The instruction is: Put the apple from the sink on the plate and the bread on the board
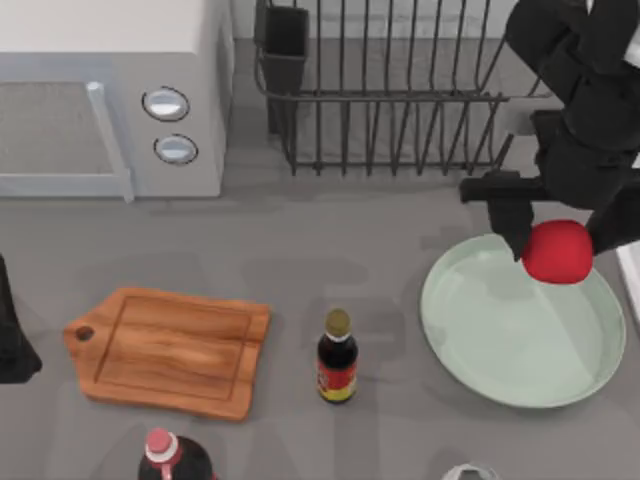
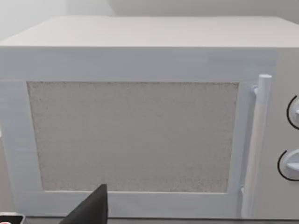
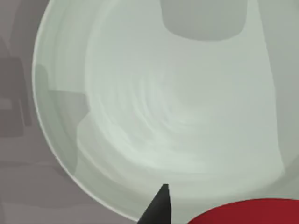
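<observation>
Grey tabletop (image 1: 300, 250) carries the plate (image 1: 500, 340); above it, right gripper (image 1: 556, 243) pinches the apple (image 1: 556, 252).

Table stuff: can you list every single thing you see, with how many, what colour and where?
apple: 1, bright red, in the right gripper above the plate's far edge
plate: 1, pale mint green, right side
board: 1, brown wood, left of centre
microwave: 1, white, far left
dish rack: 1, black wire, far middle
sauce bottle: 1, dark, between board and plate
pink-capped bottle: 1, dark, near edge
table: 1, grey
left arm: black, parked at left edge
right gripper: black, holding the apple
</observation>
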{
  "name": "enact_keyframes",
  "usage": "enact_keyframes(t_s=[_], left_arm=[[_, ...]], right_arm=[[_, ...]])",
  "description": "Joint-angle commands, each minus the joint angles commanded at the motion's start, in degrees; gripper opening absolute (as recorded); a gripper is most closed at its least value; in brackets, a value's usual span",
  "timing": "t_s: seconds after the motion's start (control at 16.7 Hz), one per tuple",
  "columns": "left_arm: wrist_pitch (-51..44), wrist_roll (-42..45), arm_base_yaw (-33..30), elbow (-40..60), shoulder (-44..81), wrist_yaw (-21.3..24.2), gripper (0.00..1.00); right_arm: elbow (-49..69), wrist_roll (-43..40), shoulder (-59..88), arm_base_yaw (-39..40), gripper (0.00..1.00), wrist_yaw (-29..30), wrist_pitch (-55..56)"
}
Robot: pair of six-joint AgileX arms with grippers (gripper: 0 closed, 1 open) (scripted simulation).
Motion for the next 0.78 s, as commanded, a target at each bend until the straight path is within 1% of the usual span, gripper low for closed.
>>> enact_keyframes(t_s=[0.54,0.6,0.78], left_arm=[[0.00,0.00,0.00,0.00,0.00,0.00,1.00],[0.00,0.00,0.00,0.00,0.00,0.00,1.00],[0.00,0.00,0.00,0.00,0.00,0.00,1.00]], right_arm=[[0.00,0.00,0.00,0.00,0.98,0.00,0.00],[0.00,0.00,0.00,0.00,1.00,0.00,0.00],[0.00,0.00,0.00,0.00,1.00,0.00,0.00]])
